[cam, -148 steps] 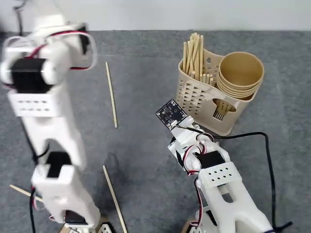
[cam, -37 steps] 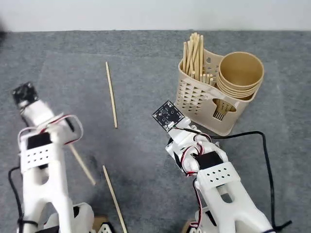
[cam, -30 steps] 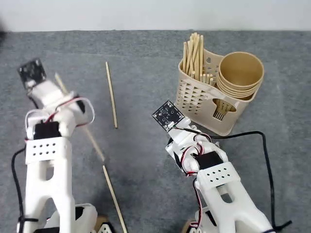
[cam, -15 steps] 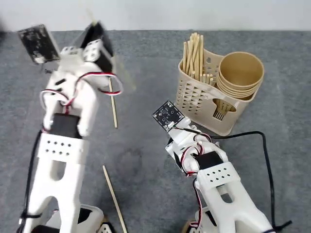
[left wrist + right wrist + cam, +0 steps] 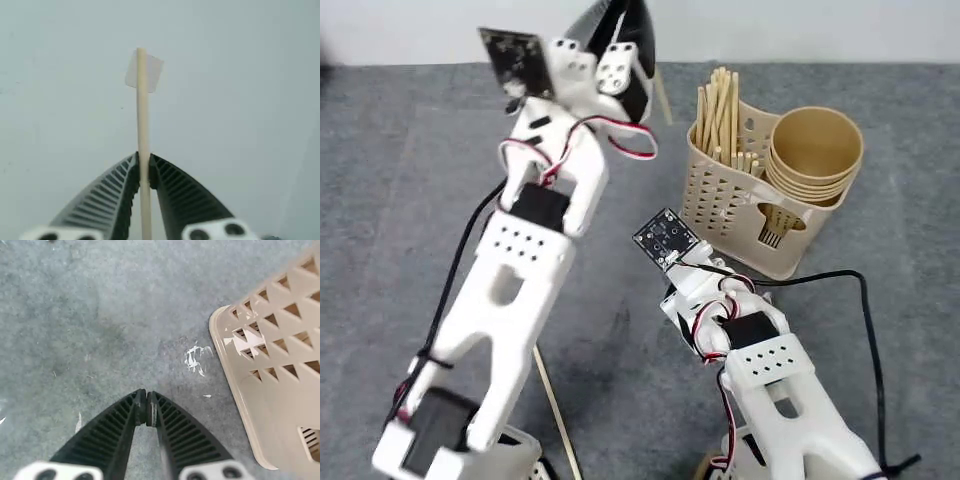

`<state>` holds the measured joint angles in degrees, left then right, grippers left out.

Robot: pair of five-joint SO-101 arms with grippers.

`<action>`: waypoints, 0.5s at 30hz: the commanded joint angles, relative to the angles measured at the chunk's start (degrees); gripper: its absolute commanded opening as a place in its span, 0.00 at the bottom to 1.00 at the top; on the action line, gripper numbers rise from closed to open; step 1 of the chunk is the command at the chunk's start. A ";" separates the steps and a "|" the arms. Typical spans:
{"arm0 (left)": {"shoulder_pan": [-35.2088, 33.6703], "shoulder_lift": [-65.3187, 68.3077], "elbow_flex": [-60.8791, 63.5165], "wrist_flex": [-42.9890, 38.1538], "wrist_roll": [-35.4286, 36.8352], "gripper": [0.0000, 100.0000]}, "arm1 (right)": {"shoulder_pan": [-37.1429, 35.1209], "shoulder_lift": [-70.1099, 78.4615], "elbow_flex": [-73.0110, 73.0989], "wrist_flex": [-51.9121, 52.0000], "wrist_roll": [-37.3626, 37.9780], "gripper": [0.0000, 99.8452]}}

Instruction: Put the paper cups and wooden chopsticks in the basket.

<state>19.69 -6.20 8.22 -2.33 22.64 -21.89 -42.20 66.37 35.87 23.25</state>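
My left gripper (image 5: 144, 172) is shut on a wooden chopstick (image 5: 142, 100) that sticks straight out past the fingertips. From above, this gripper (image 5: 625, 25) is raised high at the back of the table, and the chopstick's lower end (image 5: 662, 96) hangs just left of the basket (image 5: 725, 205). The beige basket holds a bundle of chopsticks (image 5: 719, 112) and a stack of paper cups (image 5: 815, 150). My right gripper (image 5: 146, 407) is shut on nothing, low over the grey mat beside the basket's wall (image 5: 280, 365).
One loose chopstick (image 5: 556, 412) lies on the mat near the front, between the two arm bases. The right arm (image 5: 750, 350) sits in front of the basket, its cable (image 5: 860, 300) looping to the right. White flecks (image 5: 196, 359) mark the mat.
The left arm picked a chopstick up from the front left, then rose and swung right toward the basket. The right arm kept still.
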 commanded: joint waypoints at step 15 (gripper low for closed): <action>6.33 3.08 -6.02 5.63 -0.88 0.01 | -0.13 -1.54 -0.26 -1.10 0.62 0.01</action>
<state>25.93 -2.68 4.70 1.89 22.46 -21.89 -42.20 66.37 35.87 23.25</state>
